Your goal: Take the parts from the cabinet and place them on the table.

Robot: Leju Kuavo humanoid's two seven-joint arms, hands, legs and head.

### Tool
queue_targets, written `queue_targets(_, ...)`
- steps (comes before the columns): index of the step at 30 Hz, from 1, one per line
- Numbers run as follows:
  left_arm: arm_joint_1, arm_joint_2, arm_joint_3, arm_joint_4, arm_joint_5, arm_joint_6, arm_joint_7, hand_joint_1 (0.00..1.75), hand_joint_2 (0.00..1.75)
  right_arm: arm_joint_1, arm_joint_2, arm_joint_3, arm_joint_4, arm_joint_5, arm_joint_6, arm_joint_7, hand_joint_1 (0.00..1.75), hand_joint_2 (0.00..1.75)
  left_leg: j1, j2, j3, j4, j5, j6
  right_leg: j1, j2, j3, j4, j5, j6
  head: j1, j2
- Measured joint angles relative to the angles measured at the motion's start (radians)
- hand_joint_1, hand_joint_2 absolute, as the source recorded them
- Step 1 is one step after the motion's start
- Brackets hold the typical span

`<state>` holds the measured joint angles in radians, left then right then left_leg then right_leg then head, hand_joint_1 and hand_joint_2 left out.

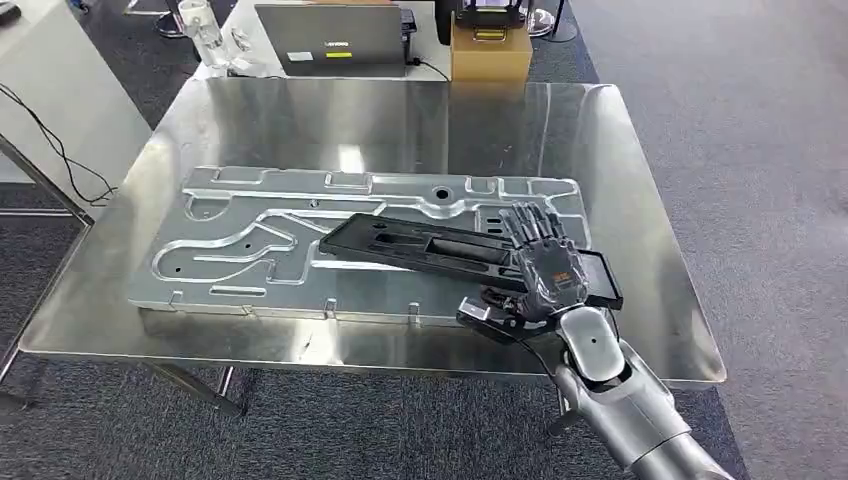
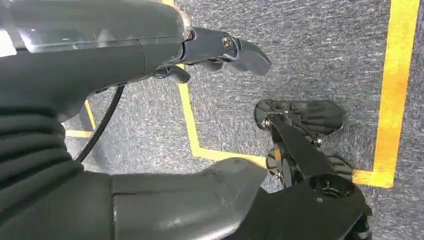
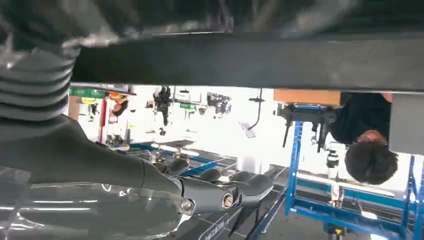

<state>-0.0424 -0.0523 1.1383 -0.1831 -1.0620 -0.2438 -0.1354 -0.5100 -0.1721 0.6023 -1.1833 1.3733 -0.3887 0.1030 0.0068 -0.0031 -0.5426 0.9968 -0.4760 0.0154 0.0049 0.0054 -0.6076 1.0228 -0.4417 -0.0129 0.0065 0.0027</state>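
The right hand [image 1: 545, 268] is above the near right end of a long black tray-like part [image 1: 440, 250], which lies slantwise across a big machined aluminium plate [image 1: 250, 240] on the shiny steel table [image 1: 640, 200]. From the head view, the dark fingers [image 1: 528, 228] lie spread and flat over the top face of the black part, pointing away toward the far side of the table, and the thumb [image 1: 490, 315] too is above the part, with nothing gripped between fingers and thumb. The part's far left end reaches toward the middle of the plate; its right end juts out past the hand toward the table's right side. In the right wrist view the black side edge of the part [image 3: 240, 60] spans the top of the upside-down frame, with a gap between it and the thumb [image 3: 220, 195], with a person in dark clothing [image 3: 365, 135] standing beyond by a blue frame [image 3: 300, 195].

The left hand [image 2: 220, 50] hangs over grey carpet [image 2: 320, 50] marked with yellow tape lines [image 2: 395, 80]; its fingers look loosely curled and hold nothing.

Past the table stand a laptop [image 1: 330, 38] and a cardboard box [image 1: 490, 55].
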Motion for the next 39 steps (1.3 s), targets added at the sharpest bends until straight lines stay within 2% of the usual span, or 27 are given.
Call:
queue_targets(9, 0.0, 0.0, 0.0, 0.0, -0.012, 0.0, -0.006, 0.0, 0.0, -0.002, 0.009, 0.041, -0.042, -0.019, -0.045, -0.076, 0.0, 0.0, 0.0, 0.0, 0.0, 0.0, 0.0, 0.0, 0.0, 0.0, 0.0, 0.0, 0.0, 0.0, 0.0, 0.0)
queue_targets(18, -0.001, 0.0, 0.0, 0.0, -0.018, 0.003, -0.009, 0.0, 0.0, -0.009, 0.021, 0.108, -0.101, -0.015, -0.048, -0.085, 0.0, 0.0, 0.0, 0.0, 0.0, 0.0, 0.0, 0.0, 0.0, 0.0, 0.0, 0.0, 0.0, 0.0, 0.0, 0.0)
queue_targets(22, 0.0, 0.002, 0.0, 0.0, -0.021, 0.006, -0.008, 0.0, 0.0, -0.01, 0.024, 0.133, -0.131, -0.015, -0.048, -0.085, 0.0, 0.0, -0.003, 0.0, -0.001, 0.006, -0.003, 0.005, -0.003, 0.0, 0.0, 0.0, 0.001, 0.002, 0.0, 0.0)
queue_targets(26, 0.0, 0.005, 0.0, 0.0, -0.022, 0.006, -0.007, 0.0, 0.0, -0.011, 0.027, 0.147, -0.167, 0.015, -0.051, -0.062, 0.0, 0.0, -0.006, 0.0, -0.003, 0.009, -0.004, 0.01, -0.007, 0.0, 0.001, -0.002, 0.004, 0.011, 0.0, 0.0)
queue_targets(27, 0.0, 0.005, 0.0, 0.0, -0.025, 0.006, -0.007, 0.0, 0.0, -0.012, 0.027, 0.15, -0.174, 0.028, -0.052, -0.053, 0.0, 0.0, -0.007, 0.0, -0.002, 0.009, 0.002, 0.015, -0.008, 0.0, 0.003, -0.005, 0.01, 0.016, 0.0, 0.0)
queue_targets(28, 0.0, 0.005, 0.0, 0.0, -0.027, 0.006, -0.006, 0.0, 0.0, -0.014, 0.027, 0.153, -0.181, 0.035, -0.052, -0.048, 0.0, 0.0, -0.001, 0.001, 0.001, -0.007, 0.014, 0.02, -0.003, 0.002, 0.005, -0.007, 0.013, 0.021, 0.0, 0.0)
queue_targets(29, -0.001, 0.005, 0.0, 0.0, -0.027, 0.006, -0.006, 0.0, 0.0, -0.014, 0.027, 0.155, -0.184, 0.041, -0.053, -0.045, 0.0, 0.0, 0.007, 0.009, 0.008, -0.018, 0.023, 0.02, -0.005, 0.001, 0.002, 0.003, -0.005, 0.025, 0.0, 0.0)
queue_targets(30, -0.001, 0.005, 0.0, 0.0, -0.027, 0.006, -0.006, 0.0, 0.0, -0.018, 0.027, 0.158, -0.184, 0.044, -0.054, -0.042, 0.0, 0.0, 0.007, 0.009, 0.007, -0.023, 0.028, 0.027, -0.004, 0.0, -0.017, 0.045, -0.045, 0.03, 0.002, 0.0)
queue_targets(32, -0.001, 0.005, 0.0, 0.0, -0.029, 0.006, -0.006, 0.0, 0.0, -0.017, 0.026, 0.16, -0.184, 0.048, -0.056, -0.037, 0.0, 0.0, 0.008, 0.013, 0.001, -0.022, 0.028, 0.028, -0.014, 0.0, -0.077, 0.195, -0.128, 0.038, 0.001, 0.0)
queue_targets(33, 0.0, 0.005, 0.0, 0.0, -0.029, 0.006, -0.006, 0.0, 0.0, -0.015, 0.025, 0.161, -0.183, 0.05, -0.056, -0.036, 0.0, 0.0, 0.008, 0.014, -0.002, -0.019, 0.029, 0.027, -0.018, 0.0, -0.105, 0.262, -0.153, 0.043, 0.002, 0.0)
queue_targets(34, 0.0, 0.005, 0.0, 0.0, -0.029, 0.006, -0.006, 0.0, 0.0, -0.014, 0.024, 0.162, -0.182, 0.053, -0.056, -0.034, 0.0, 0.0, 0.009, 0.014, -0.006, -0.016, 0.029, 0.027, -0.023, -0.001, -0.116, 0.293, -0.155, 0.047, 0.002, 0.0)
queue_targets(35, 0.0, 0.005, 0.0, 0.0, -0.03, 0.006, -0.006, 0.0, 0.0, -0.013, 0.023, 0.162, -0.181, 0.056, -0.057, -0.032, 0.0, 0.0, 0.011, 0.014, -0.01, -0.011, 0.029, 0.026, -0.029, -0.001, -0.102, 0.276, -0.131, 0.052, 0.002, 0.0)
queue_targets(37, 0.0, 0.005, 0.0, 0.0, -0.03, 0.005, -0.006, 0.0, 0.0, -0.014, 0.021, 0.162, -0.181, 0.061, -0.058, -0.027, 0.0, 0.0, 0.017, 0.014, -0.017, 0.003, 0.025, 0.019, -0.039, -0.006, -0.013, 0.124, -0.049, 0.059, 0.002, 0.0)
queue_targets(38, 0.0, 0.005, 0.0, 0.0, -0.031, 0.004, -0.006, 0.0, 0.0, -0.015, 0.021, 0.162, -0.181, 0.069, -0.059, -0.021, 0.0, 0.0, 0.018, 0.014, -0.02, 0.013, 0.021, 0.012, -0.043, -0.008, 0.036, 0.034, -0.029, 0.061, 0.002, 0.0)
queue_targets(39, 0.0, 0.007, 0.0, 0.0, -0.031, 0.004, -0.006, 0.0, 0.0, -0.017, 0.021, 0.162, -0.181, 0.079, -0.061, -0.017, 0.0, 0.0, 0.017, 0.013, -0.029, 0.017, 0.021, 0.003, -0.035, -0.007, 0.048, 0.016, -0.052, 0.057, 0.002, 0.0)
